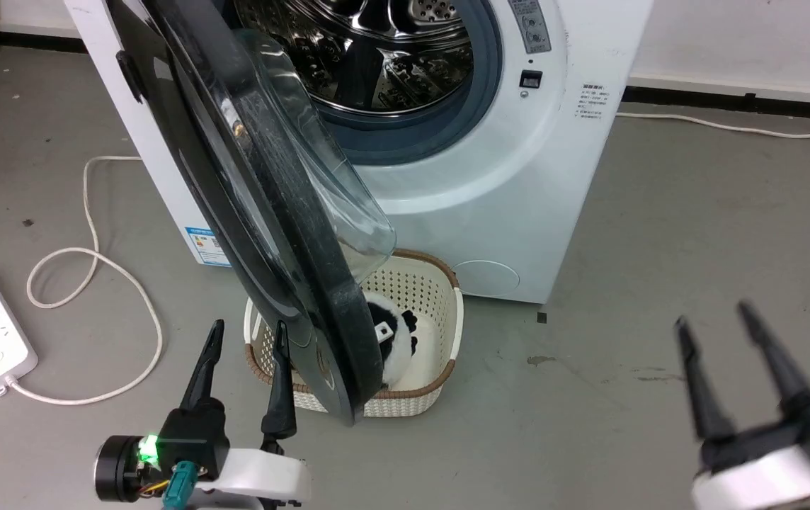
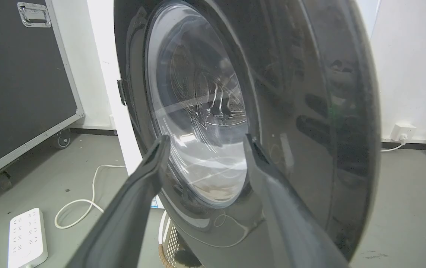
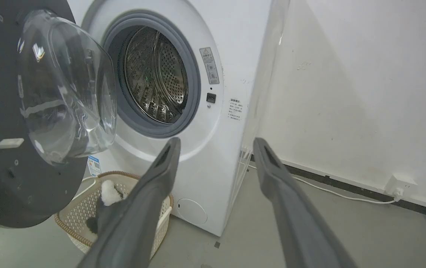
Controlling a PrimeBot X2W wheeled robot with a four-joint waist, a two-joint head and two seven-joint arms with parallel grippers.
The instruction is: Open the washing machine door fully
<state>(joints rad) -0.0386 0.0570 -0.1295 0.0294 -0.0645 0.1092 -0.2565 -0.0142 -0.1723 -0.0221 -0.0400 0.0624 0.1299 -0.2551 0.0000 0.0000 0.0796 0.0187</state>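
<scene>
With the left gripper [image 1: 248, 324] and right gripper [image 1: 712, 314] both spread and empty, the half-open washing machine door [image 1: 263, 212] hangs unrestrained and may swing shut or strike the left gripper.

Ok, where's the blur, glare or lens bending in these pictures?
Head view: the right gripper is blurred, the left gripper sharp. Left wrist view: the door shows streaky reflections in its glass. Right wrist view: the wide lens bows the washing machine along its side edge; glints on the door's glass bowl.
</scene>
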